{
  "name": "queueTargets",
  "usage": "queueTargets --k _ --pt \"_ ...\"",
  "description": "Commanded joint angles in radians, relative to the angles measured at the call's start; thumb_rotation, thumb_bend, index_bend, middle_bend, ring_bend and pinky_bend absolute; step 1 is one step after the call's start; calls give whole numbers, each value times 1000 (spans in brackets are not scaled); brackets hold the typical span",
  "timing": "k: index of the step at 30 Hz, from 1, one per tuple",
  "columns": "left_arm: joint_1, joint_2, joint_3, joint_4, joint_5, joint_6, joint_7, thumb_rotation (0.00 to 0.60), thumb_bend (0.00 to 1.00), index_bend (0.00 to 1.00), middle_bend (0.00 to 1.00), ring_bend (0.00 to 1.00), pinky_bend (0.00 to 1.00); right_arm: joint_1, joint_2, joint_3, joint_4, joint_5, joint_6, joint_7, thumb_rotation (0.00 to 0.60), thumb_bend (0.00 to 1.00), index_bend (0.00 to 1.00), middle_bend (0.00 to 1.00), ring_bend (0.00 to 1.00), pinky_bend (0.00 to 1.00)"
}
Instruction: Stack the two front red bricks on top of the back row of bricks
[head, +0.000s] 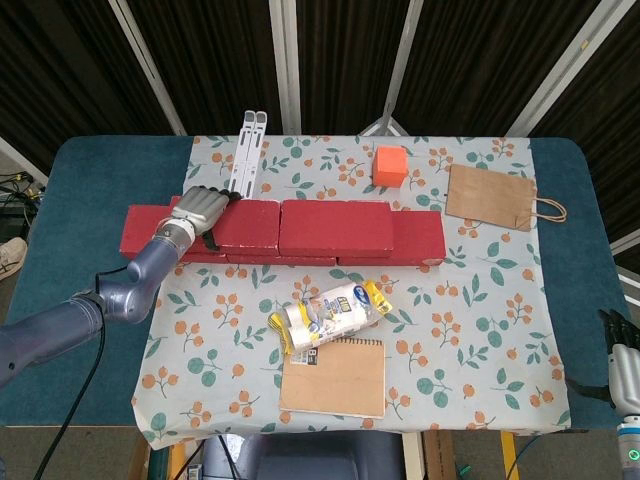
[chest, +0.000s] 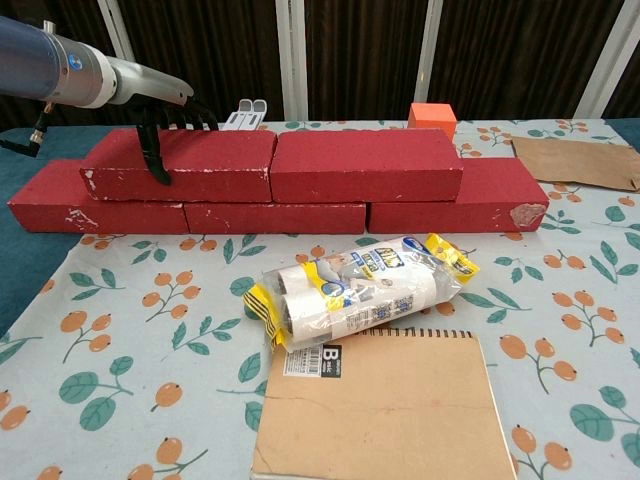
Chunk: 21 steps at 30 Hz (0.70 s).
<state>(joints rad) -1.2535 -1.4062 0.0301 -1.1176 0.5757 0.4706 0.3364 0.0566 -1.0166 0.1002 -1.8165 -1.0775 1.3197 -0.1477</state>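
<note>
Three red bricks form the bottom row across the floral cloth. Two more red bricks lie on top of it, end to end. The left upper brick is gripped at its left end by my left hand, fingers over the top and thumb down the front face. Touching it on the right is the right upper brick. My right hand hangs at the lower right edge of the head view, away from the bricks and holding nothing.
An orange cube and a white folding stand sit behind the bricks. A brown paper bag lies at the back right. In front are a wrapped pack of rolls and a kraft notebook.
</note>
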Motion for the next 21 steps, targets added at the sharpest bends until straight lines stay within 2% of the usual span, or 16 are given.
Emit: queueTargets --k 1,7,12,21 --pt "-6 -1 5 -1 -12 -2 4 600 8 299 221 167 197 0 0 0 0 0 2 0 600 63 0 35 0 0" --pt "-14 -3 16 0 -34 -3 11 600 8 266 189 143 187 0 1 0 -1 2 2 1 600 63 0 35 0 0" --pt "-27 -2 35 -1 -66 -7 24 600 8 178 134 85 169 -1 1 -1 -2 2 4 0 600 63 0 35 0 0" --pt "-43 5 47 -17 -100 2 34 600 8 129 52 9 145 1 4 -2 -6 8 1 -2 600 63 0 35 0 0"
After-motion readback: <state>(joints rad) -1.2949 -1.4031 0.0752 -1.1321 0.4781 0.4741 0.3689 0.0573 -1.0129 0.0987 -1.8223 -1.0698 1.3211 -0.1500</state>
